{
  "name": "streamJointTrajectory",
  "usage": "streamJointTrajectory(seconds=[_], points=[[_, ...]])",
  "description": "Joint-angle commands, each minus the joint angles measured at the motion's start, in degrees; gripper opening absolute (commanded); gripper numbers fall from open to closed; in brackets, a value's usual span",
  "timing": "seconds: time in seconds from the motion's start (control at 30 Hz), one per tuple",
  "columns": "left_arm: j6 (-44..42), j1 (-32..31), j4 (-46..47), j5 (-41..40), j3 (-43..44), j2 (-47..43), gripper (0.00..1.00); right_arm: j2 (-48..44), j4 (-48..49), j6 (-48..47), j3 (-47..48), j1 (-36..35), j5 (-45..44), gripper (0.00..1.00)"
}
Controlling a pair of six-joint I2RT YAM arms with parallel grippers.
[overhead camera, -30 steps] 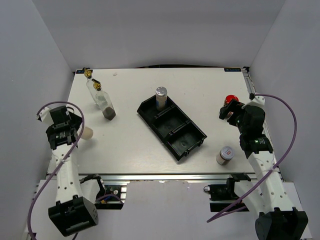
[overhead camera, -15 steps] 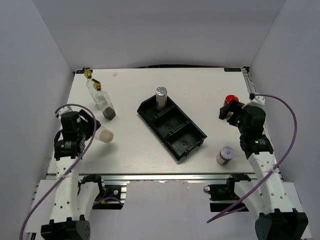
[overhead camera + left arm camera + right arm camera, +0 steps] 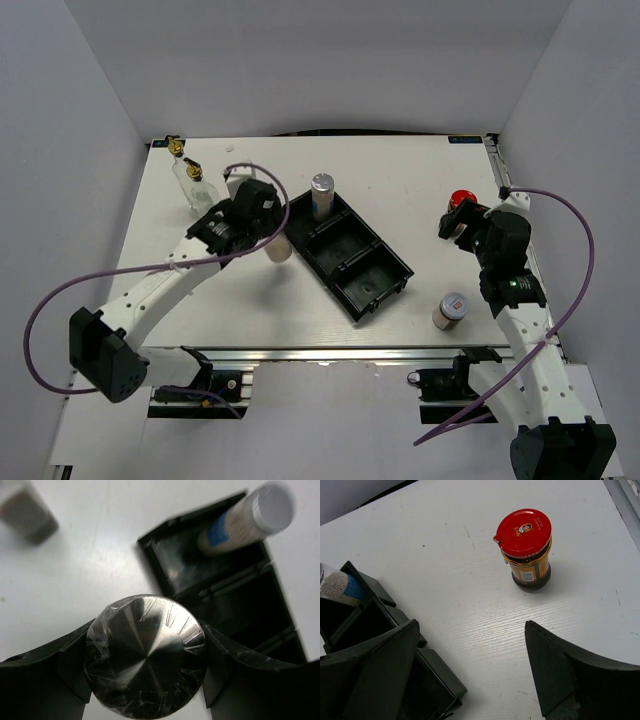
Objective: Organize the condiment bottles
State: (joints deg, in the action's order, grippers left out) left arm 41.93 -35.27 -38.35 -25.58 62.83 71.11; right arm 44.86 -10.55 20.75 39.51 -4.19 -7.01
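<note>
My left gripper (image 3: 266,233) is shut on a silver-capped shaker (image 3: 277,248), held just left of the black tray (image 3: 375,262). The left wrist view looks down on its foil-wrapped cap (image 3: 145,655), clamped between both fingers (image 3: 45,665). A second shaker (image 3: 321,194) stands in the tray's far compartment. Two glass bottles (image 3: 192,183) with gold spouts stand at the far left, the nearer one partly behind my left arm. My right gripper (image 3: 470,625) is open, short of the red-capped brown jar (image 3: 525,547). A small white-and-red-lidded jar (image 3: 451,309) sits near the front right.
The tray lies diagonally mid-table; its middle and near compartments hold nothing. Its left corner (image 3: 150,542) is right beside the held shaker. White walls close in the table's left, back and right sides. The table's right edge (image 3: 512,200) runs close to the red-capped jar.
My left arm has swung from the table's left edge toward the tray, carrying the shaker up to the tray's left side. The right arm has not moved.
</note>
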Motion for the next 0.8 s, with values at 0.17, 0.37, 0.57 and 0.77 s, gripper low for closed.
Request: streamJointTrajectory(seconds=[0.17,0.37,0.57,0.77], points=[[-8.0,-0.24,8.2,-7.64,16.7,11.32,0.05,0.05,0.7,-0.8,0.4,0.14,-1.7,0.89],[-10.47,-0.24,9.17,-5.62,24.7,20.98,0.06,0.75,0.61,-0.89,0.31,0.14,-2.31,0.89],[-12.13,-0.24,12.58,-5.7,26.29,25.91,0.08,1.46,0.7,-1.07,0.31,0.14,-3.01,0.9],[-13.37,-0.24,16.89,-5.27,26.29,29.61,0.11,0.84,-0.09,-1.07,0.57,0.14,-2.66,0.89]])
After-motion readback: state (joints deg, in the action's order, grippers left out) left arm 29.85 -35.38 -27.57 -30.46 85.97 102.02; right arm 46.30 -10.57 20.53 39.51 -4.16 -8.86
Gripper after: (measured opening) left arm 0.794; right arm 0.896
